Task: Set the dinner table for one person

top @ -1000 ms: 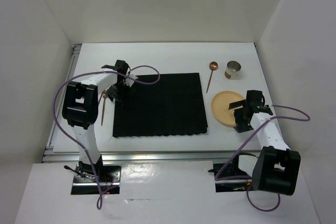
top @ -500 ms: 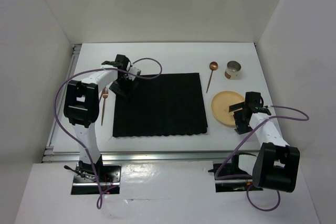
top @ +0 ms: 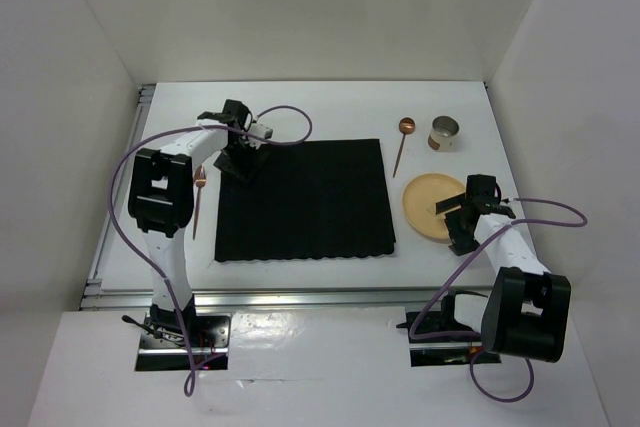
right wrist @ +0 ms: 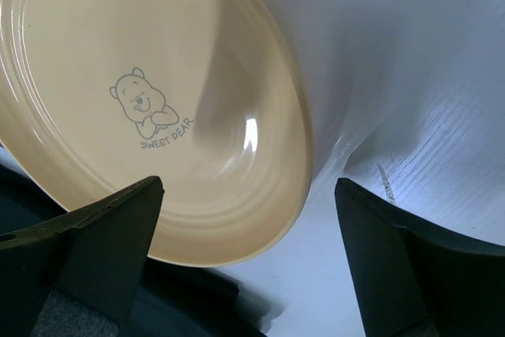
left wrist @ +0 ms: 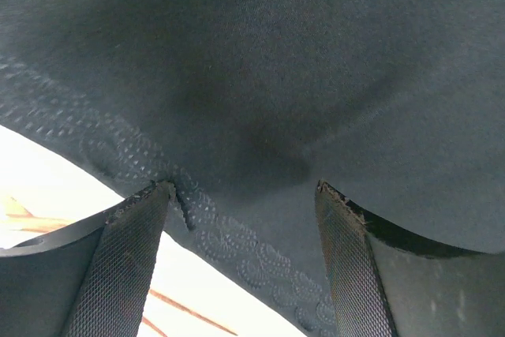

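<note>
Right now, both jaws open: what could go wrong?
1. Left jaws stand open over the placemat corner; closing there may bunch it or drag it into the fork beside it.
2. Right jaws stand open across the rim of the flat, glossy plate; a pinch may slip or tip it.

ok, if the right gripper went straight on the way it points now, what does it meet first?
Most likely the yellow plate: the right gripper points at its rim, jaws open to either side. Bare dinner table lies just beside that rim and depth is unclear, so not certain.
</note>
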Available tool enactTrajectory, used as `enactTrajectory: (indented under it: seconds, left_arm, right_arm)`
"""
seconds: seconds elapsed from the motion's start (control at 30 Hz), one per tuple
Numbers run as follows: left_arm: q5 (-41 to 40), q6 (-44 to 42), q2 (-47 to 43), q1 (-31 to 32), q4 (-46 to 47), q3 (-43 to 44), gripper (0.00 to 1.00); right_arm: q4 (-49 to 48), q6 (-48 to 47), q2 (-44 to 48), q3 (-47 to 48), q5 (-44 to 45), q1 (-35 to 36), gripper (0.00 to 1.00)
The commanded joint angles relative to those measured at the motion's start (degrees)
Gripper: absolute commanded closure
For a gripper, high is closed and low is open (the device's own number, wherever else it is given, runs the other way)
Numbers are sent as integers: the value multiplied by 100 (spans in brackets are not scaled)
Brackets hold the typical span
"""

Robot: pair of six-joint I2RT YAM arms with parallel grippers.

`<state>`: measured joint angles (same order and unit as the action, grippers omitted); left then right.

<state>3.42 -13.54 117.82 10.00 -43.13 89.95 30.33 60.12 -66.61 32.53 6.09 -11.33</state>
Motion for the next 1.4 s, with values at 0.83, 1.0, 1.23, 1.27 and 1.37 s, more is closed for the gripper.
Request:
enactTrajectory:
  seconds: [0.83, 1.0, 1.23, 1.27, 1.37]
  left_arm:
    - [449, 9, 725, -42, -99, 796, 18]
    - [502, 9, 725, -42, -37, 849, 18]
    - [247, 114, 234, -42, 103, 542, 16]
    - [195, 115, 67, -42, 103, 541, 16]
    - [142, 237, -214, -42, -89, 611, 16]
  right_arm:
    - [-202, -325, 148, 34, 341, -1, 3]
    - [-255, -387, 148, -19, 288, -1, 3]
    - [-203, -439, 148, 33, 340, -1, 4]
    - [-133, -439, 209, 34, 341, -1, 6]
    - [-132, -439, 262, 34, 341, -1, 7]
